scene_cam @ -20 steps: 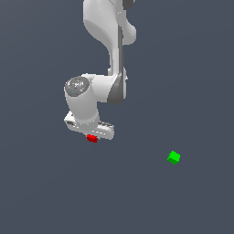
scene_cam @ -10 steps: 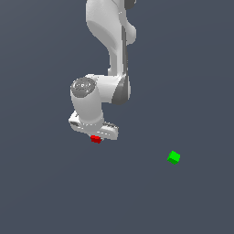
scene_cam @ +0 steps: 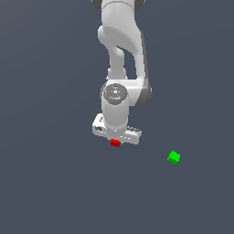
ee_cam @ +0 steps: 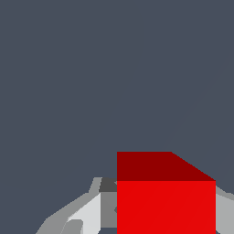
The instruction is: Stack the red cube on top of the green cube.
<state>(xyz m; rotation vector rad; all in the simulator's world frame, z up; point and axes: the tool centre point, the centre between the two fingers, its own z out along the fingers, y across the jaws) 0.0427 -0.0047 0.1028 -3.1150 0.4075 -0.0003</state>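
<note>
In the exterior view, the white arm (scene_cam: 119, 68) points down and its pincer (scene_cam: 115, 142) is clamped on the red cube (scene_cam: 115, 143) (only the cube's lower part shows). The green cube (scene_cam: 173, 157) sits on the grey worktop (scene_cam: 55, 183), well apart toward the exterior view's right. In the wrist view, the red cube (ee_cam: 165, 196) fills the space between the grey fingers (ee_cam: 84, 212), over bare worktop (ee_cam: 91, 82).

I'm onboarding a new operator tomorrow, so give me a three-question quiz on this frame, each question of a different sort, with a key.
1. True or false: the red cube sits in the end effector.
2. In the exterior view, the green cube lies toward which side of the red cube? A) left B) right
3. Fill in: nothing rests on top of the ____ cube.

Key: 1 true; 2 B; 3 green.
</note>
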